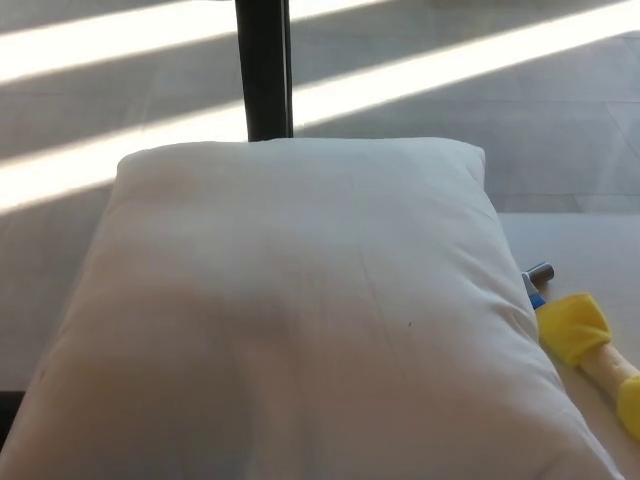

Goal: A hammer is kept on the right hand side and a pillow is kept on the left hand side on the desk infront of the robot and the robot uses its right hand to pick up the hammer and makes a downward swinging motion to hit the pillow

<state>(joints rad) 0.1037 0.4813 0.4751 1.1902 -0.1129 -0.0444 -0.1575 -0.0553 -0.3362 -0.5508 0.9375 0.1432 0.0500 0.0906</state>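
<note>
Nothing done yet, by the look of it: neither hand in view, so no telling open or closed. Nearest, at four o'clock, hammer (592, 352) lying on the tabletop (590, 240) just beside the pillow's right edge, long axis running ten to four, metal end toward ten. Pillow (300, 310) filling the centre, unstruck. Pickup and swing still ahead.

One pillow (300, 310), one hammer (585, 335).
</note>
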